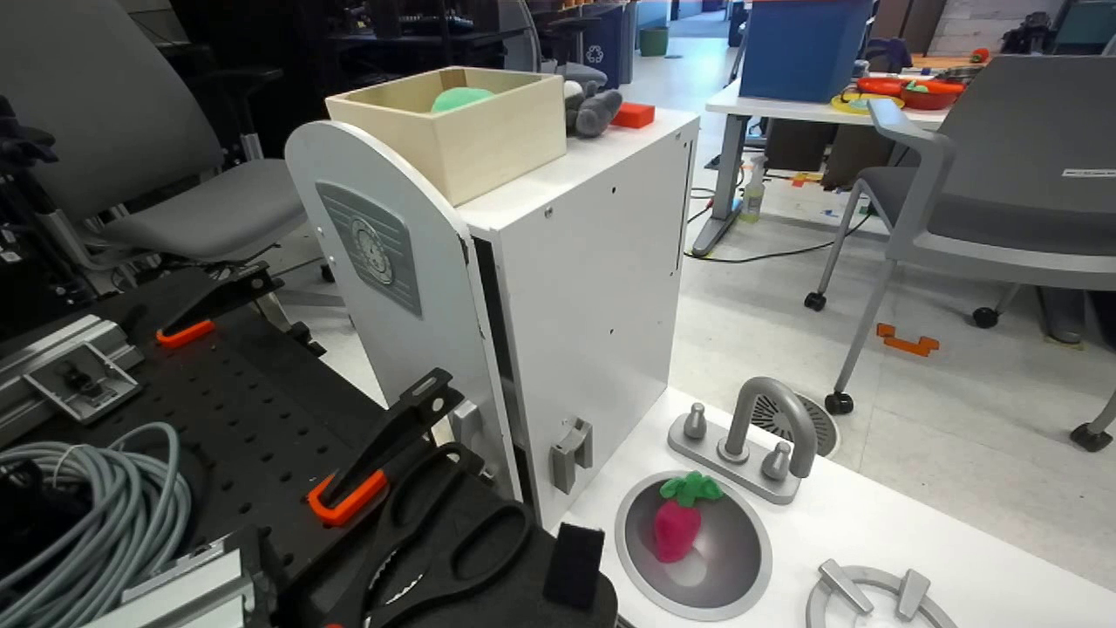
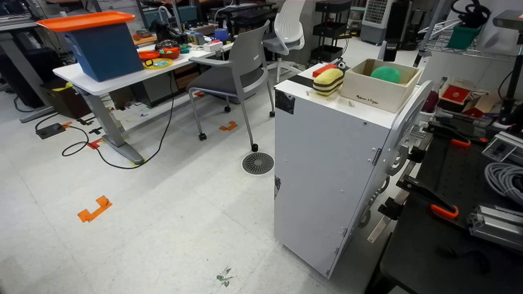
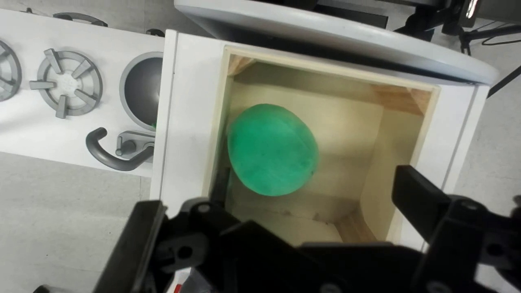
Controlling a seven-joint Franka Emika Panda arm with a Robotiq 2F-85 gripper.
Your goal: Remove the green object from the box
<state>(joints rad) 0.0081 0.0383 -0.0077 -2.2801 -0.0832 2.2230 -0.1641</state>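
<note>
Black gripper [image 3: 279, 190], wide, likely to straddle the rounded green object [image 3: 272, 149] in a wooden box [image 3: 386, 148] near the white counter [image 3: 189, 97] edge.

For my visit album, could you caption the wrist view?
A green object sits inside a wooden box, the gripper open in the foreground, a grey sink at picture left.

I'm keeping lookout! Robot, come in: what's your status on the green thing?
Gripper open, empty. Green thing inside the box. Nothing covers it, though it sits close to one side.
</note>
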